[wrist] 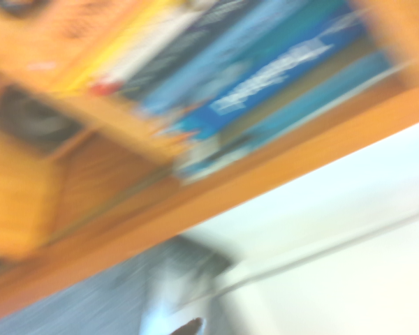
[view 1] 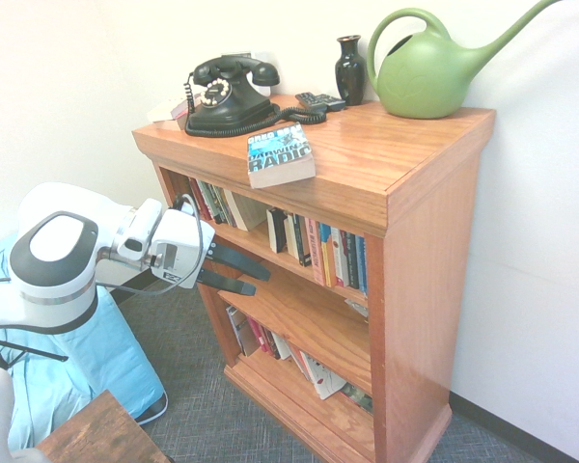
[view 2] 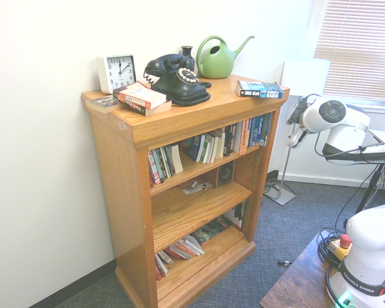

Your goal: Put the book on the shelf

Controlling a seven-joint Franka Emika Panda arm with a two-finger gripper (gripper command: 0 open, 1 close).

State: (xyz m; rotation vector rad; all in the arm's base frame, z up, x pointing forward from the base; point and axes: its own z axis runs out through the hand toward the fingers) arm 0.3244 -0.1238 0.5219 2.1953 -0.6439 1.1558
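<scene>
The wrist view is badly smeared: only slanted streaks of blue and orange book spines (wrist: 265, 77) and a band of orange wood come through, and no title there can be read. From the second exterior view the hand is mostly hidden behind the arm's white body. In the first exterior view the hand (view 1: 256, 275) stands in front of the shelf (view 1: 405, 251), level with its upper row of books, its two dark fingers (view 1: 239, 260) spread wide apart with nothing between them. The book (view 1: 280, 154) lies flat on the shelf's top board, at the front edge, cover up with dark block lettering; its long axis runs from the front edge back toward the black telephone (view 1: 227, 92), and its pale page edges face outward. A green watering can (view 1: 425, 72) stands at the far corner.
</scene>
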